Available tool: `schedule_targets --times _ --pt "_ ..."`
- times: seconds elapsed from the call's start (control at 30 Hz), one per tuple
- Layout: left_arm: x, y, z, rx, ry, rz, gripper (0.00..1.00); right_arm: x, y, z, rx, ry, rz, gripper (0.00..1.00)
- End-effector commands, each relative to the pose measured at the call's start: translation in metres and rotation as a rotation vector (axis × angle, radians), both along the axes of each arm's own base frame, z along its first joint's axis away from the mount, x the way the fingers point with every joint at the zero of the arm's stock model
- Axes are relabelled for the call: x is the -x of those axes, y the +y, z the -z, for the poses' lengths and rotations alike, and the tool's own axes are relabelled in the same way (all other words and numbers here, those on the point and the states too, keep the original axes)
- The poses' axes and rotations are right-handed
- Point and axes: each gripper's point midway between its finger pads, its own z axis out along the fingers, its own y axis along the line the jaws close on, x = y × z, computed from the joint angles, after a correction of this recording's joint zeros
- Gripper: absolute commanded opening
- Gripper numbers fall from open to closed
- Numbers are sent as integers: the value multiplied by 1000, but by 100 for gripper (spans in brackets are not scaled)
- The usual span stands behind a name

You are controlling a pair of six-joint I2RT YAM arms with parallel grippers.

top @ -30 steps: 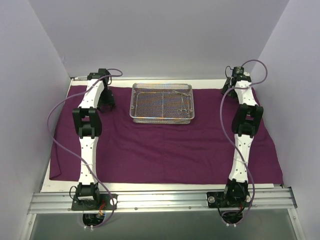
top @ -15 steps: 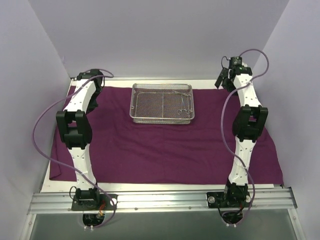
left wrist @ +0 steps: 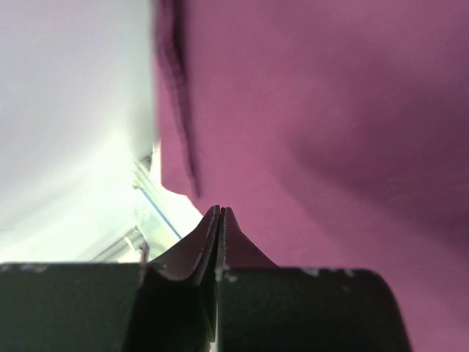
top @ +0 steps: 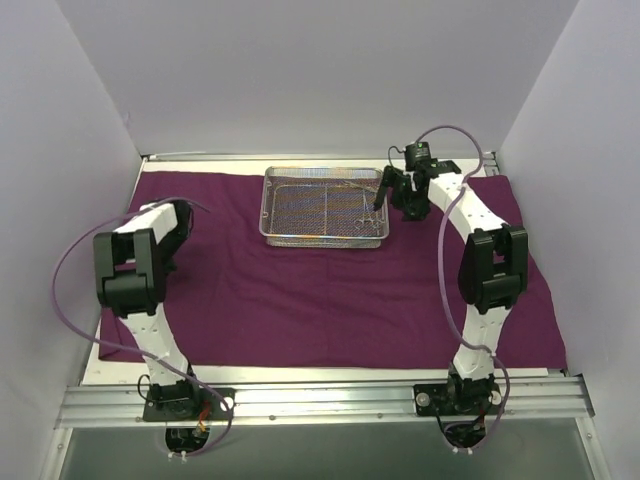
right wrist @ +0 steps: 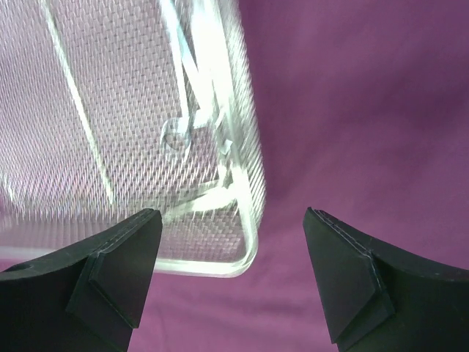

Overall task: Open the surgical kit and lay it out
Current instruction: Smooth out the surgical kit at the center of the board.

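The dark purple cloth (top: 330,290) lies spread flat over the table. On its far middle stands the silver wire-mesh tray (top: 322,238), with thin scissor-like instruments (top: 365,212) inside near its right end. My right gripper (top: 383,197) hangs open over the tray's right end; in the right wrist view its fingers straddle the tray's corner (right wrist: 253,198) with the cloth (right wrist: 352,110) beneath, touching nothing. Blurred instruments (right wrist: 196,121) show through the mesh. My left gripper (left wrist: 220,210) is shut with nothing between its tips, low above the cloth (left wrist: 330,110) near its left edge.
White walls enclose the table on the left, back and right. A strip of bare white table (top: 110,345) shows beside the cloth's left edge. The aluminium rail (top: 320,400) carrying both arm bases runs along the front. Purple cables loop off both arms.
The left gripper shut and its arm folded back from the far left corner toward the near left. The right arm swung left from the far right corner to the tray's right end.
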Motion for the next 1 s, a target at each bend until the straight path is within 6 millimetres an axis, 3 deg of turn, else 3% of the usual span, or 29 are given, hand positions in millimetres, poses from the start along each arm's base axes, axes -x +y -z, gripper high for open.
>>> schedule_targets --times 0.0,0.13,0.37,0.47,0.63,0.97 --pt "-21 14 -35 -73 -226 155 2 15 17 -27 -79 -77 -19 80" --pt "7 43 -23 -143 -115 104 2 24 25 -28 -95 -84 -45 80" --pt "16 73 -3 -215 -43 96 2 29 40 -44 -120 -128 -71 80" --pt "19 76 13 -184 -39 115 2 32 36 -52 -106 -152 -71 80" --pt "10 77 18 -165 -81 193 2 39 28 -49 -76 -147 -67 80" --pt "29 84 31 -141 -66 152 2 46 20 -43 -60 -138 -61 80"
